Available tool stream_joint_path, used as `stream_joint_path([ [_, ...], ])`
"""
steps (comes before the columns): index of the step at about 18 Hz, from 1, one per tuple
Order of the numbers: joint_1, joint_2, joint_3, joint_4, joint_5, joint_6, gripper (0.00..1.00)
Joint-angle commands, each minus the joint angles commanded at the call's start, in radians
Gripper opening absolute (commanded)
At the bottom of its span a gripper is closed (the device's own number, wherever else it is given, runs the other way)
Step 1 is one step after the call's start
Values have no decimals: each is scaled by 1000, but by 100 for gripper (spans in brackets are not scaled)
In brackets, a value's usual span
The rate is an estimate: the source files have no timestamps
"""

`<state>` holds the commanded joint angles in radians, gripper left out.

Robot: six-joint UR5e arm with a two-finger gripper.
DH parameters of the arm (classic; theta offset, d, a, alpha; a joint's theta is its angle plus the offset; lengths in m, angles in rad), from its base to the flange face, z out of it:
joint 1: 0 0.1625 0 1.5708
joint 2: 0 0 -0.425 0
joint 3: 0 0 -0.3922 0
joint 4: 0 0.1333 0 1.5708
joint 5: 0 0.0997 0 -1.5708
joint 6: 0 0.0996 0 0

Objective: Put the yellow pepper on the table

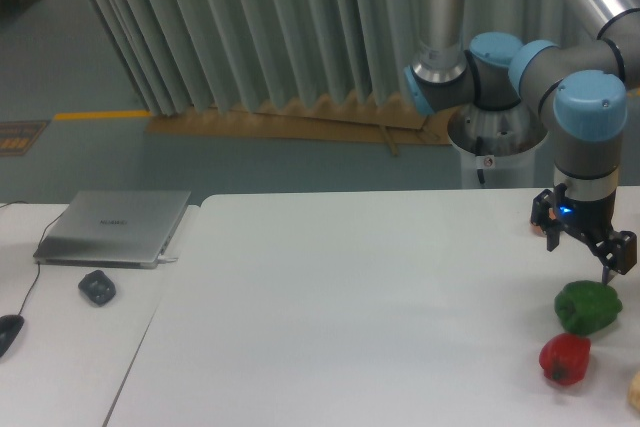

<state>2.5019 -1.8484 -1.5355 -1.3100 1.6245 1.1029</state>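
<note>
Grey laptop [115, 226] sits shut at nine o'clock on the side desk [60, 347]. White counter [350, 297] fills the middle. At three o'clock my hand [585, 247] hangs spread, holding nothing, just above the green pepper [588, 307]. Red pepper [565, 358] sits below it. Yellow pepper [634, 389] peeks in at four o'clock, on the counter's edge.

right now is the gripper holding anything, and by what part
Nothing is held. The gripper hangs open above the green pepper, not touching it. The yellow pepper sits at the table's right edge, untouched.
</note>
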Motion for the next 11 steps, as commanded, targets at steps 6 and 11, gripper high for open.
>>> stream_joint_path([
  [6, 0, 3, 0, 0, 3, -8, 100],
  [11, 0, 3, -2, 0, 3, -8, 100],
])
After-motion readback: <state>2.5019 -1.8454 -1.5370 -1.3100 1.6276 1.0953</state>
